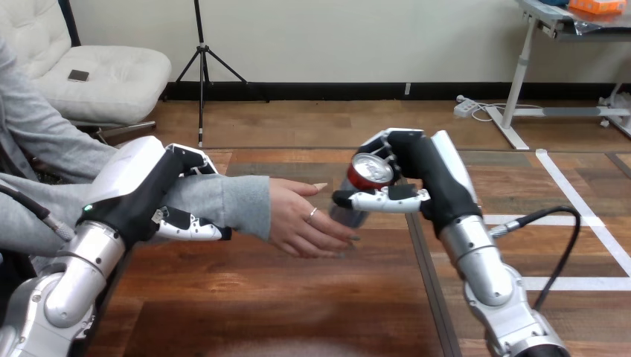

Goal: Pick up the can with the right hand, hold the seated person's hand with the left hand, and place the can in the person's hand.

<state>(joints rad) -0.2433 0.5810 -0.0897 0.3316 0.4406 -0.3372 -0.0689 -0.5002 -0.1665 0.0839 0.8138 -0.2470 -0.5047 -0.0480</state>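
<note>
A red can with a silver top (368, 172) is tilted in my right hand (417, 182), whose fingers and thumb are curled round it, just right of the person's fingertips. The person's hand (301, 217) reaches in from the left, flat and open, slightly above the wooden table (298, 297). My left hand (167, 201) is wrapped round the person's grey-sleeved forearm (231, 201), with fingers over the top and the thumb underneath. The can's lower end hangs close to the person's fingers; I cannot tell whether they touch.
A dark seam (424, 275) runs along the table under my right arm. A black cable (554, 245) loops off my right forearm at the right side.
</note>
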